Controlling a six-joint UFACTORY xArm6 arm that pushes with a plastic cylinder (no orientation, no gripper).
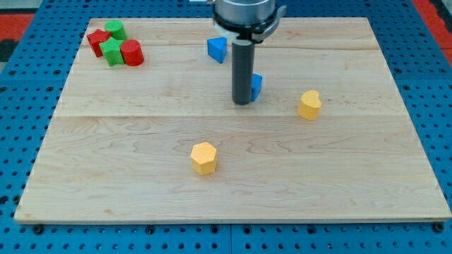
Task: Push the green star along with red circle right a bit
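While green star touches red circle, my tip stands near the board's middle.

A cluster of four blocks sits at the board's top-left corner: the green star touches the red circle on its right.
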